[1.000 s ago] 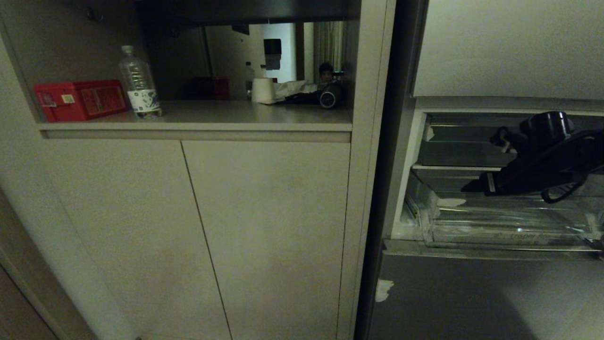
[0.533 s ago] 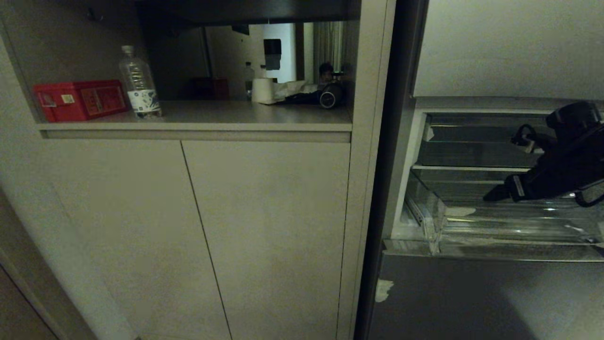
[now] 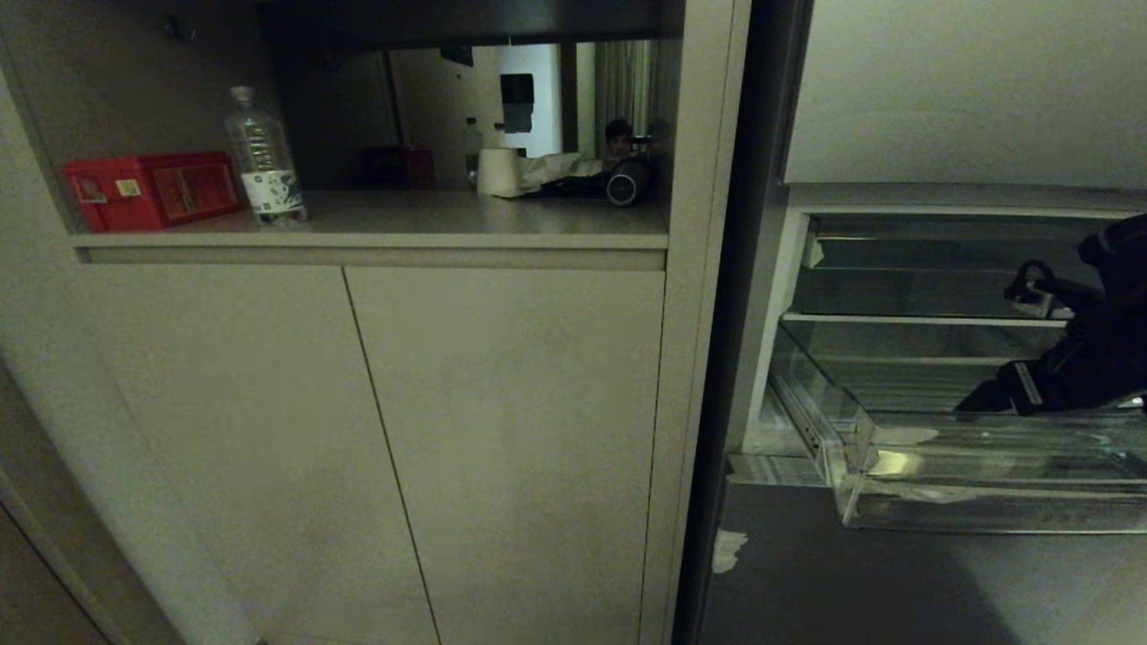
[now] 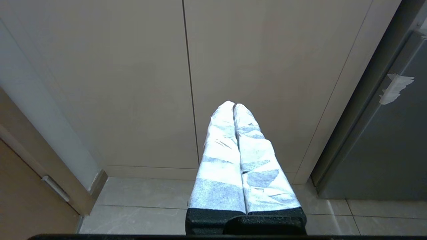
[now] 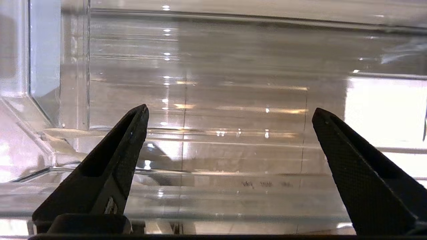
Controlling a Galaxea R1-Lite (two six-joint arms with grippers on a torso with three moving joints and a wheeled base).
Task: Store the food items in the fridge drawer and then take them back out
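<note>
Landmark: fridge drawer [image 3: 977, 506].

Left of it, on the shelf [image 3: 376, 235], a red box [image 3: 148, 188] and a water bottle [image 3: 266, 161] are stood clear of the work. Left gripper [image 4: 233, 106] is parked by the cabinet doors [image 4: 186, 83], jaws pressed together, empty.

Drawer is seen pulled out, presumably to be loaded or emptied. Right gripper [image 5: 230, 111] is pulling it further out from inside, jaws spread. Food items are seen nowhere.
</note>
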